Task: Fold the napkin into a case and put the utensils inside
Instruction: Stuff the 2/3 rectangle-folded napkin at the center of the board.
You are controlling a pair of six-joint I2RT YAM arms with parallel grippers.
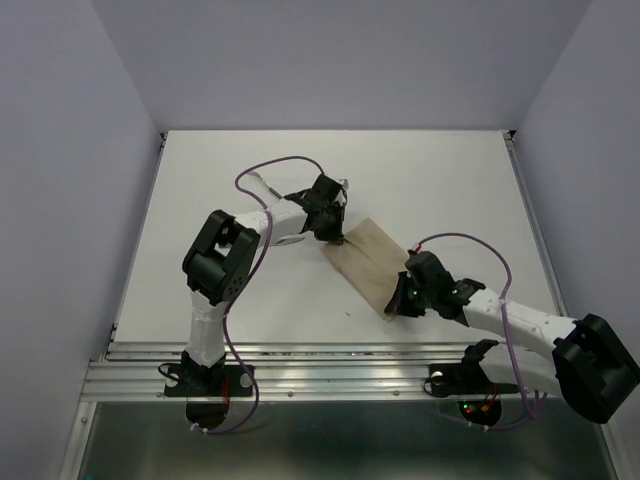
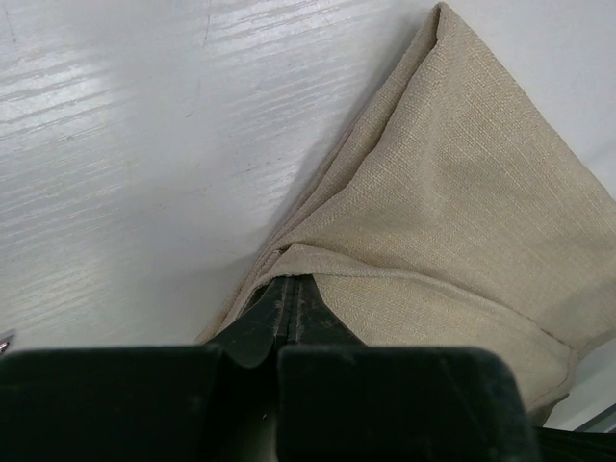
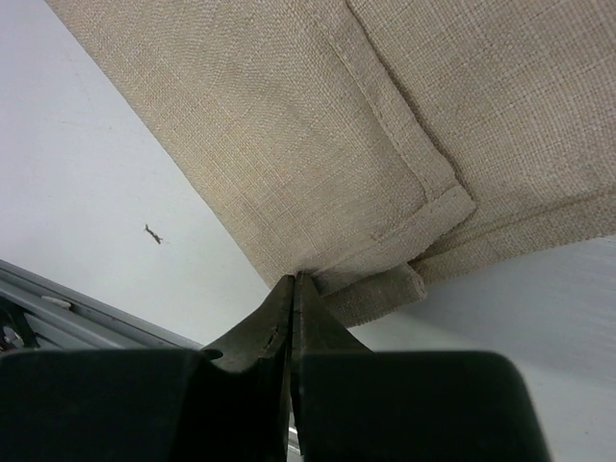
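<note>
The napkin (image 1: 368,262) lies slantwise, right of middle on the tabletop (image 1: 220,180), doubled over. The left gripper (image 2: 289,289) pinches its far corner, the right gripper (image 3: 292,284) its near corner, both clamped tight. Folding seems in hand; next, the left gripper must let go of it

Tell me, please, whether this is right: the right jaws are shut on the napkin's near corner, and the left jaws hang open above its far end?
Not quite: the left jaws are shut on the far end of the napkin, not open above it; the left wrist view shows this. The rest holds.
</note>
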